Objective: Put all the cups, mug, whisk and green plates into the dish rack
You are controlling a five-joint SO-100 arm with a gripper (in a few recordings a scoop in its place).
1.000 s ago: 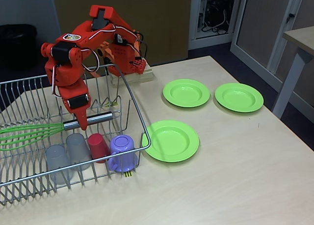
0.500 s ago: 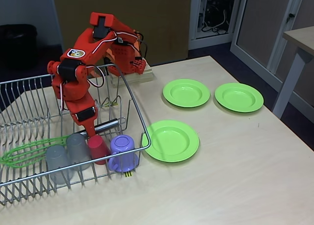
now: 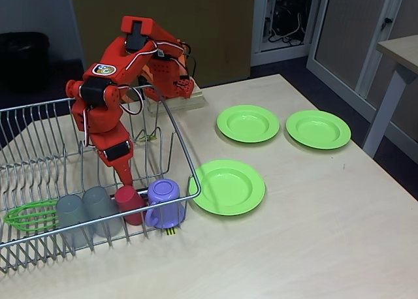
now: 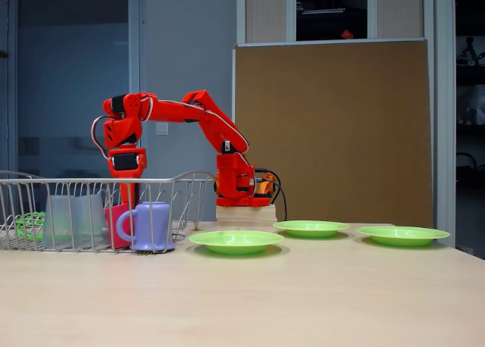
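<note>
The silver wire dish rack [image 3: 32, 106] [image 4: 76, 181] stands at the left. Along its front row sit two frosted grey cups [image 3: 70, 214] [image 3: 98, 207], a red cup [image 3: 128, 201] [image 4: 115, 226] and the lilac mug [image 3: 163, 204] [image 4: 148, 226]. The whisk's green loops [image 3: 29, 215] [image 4: 29, 224] lie low in the rack at far left; the cups hide its handle. My gripper [image 3: 126, 178] [image 4: 127, 199] points down into the rack just behind the red cup, jaws opening, apparently letting go of the whisk. Three green plates [image 3: 228, 187] [image 3: 248, 123] [image 3: 318, 129] lie flat on the table to the right.
The arm's base sits on a wooden block [image 3: 176, 103] [image 4: 244, 214] behind the rack. A desk leg [image 3: 385, 110] stands at the right table edge. Yellow-black tape lies on the table at the rack's front corner. Bare tabletop lies in front of the plates.
The gripper has come down and slightly right into the rack. The whisk went from level above the cups to lying low behind them, loops shifted slightly right and down.
</note>
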